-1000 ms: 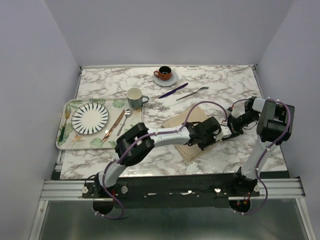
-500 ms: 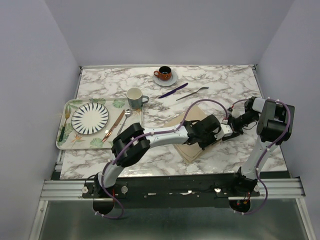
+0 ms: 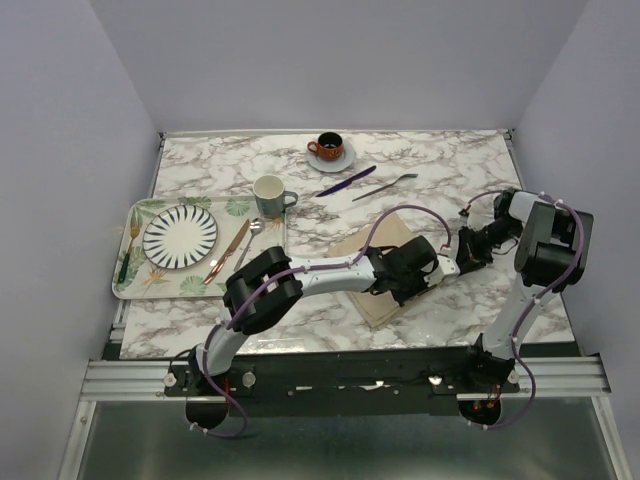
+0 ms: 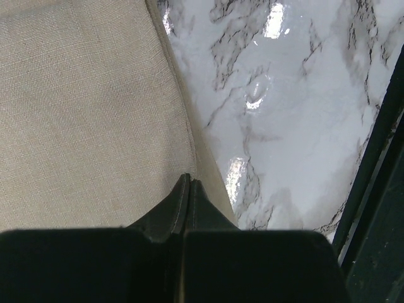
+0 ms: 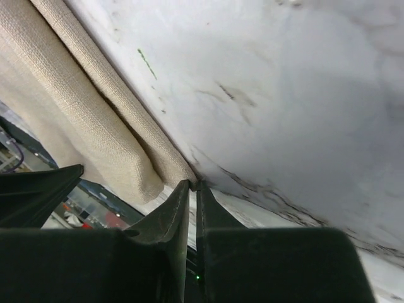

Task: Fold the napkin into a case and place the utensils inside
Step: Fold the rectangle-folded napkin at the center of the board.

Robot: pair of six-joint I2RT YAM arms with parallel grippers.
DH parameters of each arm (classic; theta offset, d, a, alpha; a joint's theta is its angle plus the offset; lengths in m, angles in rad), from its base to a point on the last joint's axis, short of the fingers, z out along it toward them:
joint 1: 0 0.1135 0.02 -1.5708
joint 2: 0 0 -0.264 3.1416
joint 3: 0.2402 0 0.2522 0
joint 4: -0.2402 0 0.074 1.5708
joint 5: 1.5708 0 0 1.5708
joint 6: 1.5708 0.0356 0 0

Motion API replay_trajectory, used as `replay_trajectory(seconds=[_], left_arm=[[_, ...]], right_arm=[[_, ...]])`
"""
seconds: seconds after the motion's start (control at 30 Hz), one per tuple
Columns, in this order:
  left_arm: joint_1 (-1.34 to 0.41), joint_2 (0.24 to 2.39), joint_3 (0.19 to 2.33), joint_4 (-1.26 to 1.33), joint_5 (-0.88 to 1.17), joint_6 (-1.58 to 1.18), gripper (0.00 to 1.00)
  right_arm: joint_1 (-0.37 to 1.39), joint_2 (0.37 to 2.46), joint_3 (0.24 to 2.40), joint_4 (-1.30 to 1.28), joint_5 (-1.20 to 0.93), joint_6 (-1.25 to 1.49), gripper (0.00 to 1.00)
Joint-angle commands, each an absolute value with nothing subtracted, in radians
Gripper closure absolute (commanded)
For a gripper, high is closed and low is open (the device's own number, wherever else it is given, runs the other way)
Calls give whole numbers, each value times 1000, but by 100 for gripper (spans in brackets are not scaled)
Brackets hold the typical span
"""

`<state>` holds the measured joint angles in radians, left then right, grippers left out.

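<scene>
while the left gripper [image 4: 187, 180] rests fully closed on the edge of the folded napkin [image 4: 88, 113], the right gripper [image 5: 192, 185] stands barely parted, pinching its corner; knife [image 3: 346, 181] and fork [image 3: 385, 186] lie beyond.

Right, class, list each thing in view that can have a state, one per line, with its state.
napkin: folded, lying flat.
left gripper: shut, tips at napkin's edge.
right gripper: jaws slightly apart, holding napkin's corner.
purple knife: lying loose, outside napkin.
fork: loose beside it.
mug: upright.
</scene>
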<state>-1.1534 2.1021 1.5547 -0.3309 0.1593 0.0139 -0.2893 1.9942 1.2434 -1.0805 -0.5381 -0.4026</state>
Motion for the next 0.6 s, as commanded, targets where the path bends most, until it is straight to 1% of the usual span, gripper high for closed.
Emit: replay_trajectory(seconds=[0.0, 0.13, 0.2, 0.33, 0.57], left_arm=[[-1152, 2108, 1558, -313, 193, 8, 100], [-1150, 2094, 1571, -311, 199, 5, 100], [-1149, 2086, 1577, -313, 202, 5, 100], [-1150, 2074, 1595, -308, 210, -29, 100], [-1149, 2100, 1669, -328, 232, -49, 100]], right_arm=[[-302, 1996, 1285, -1062, -482, -433, 85], [-302, 2008, 1270, -1042, -488, -423, 85], [-302, 2013, 1258, -1029, -485, -422, 89], [-302, 2014, 1235, -1022, -494, -420, 93], [-302, 2013, 1229, -1019, -494, -420, 96]])
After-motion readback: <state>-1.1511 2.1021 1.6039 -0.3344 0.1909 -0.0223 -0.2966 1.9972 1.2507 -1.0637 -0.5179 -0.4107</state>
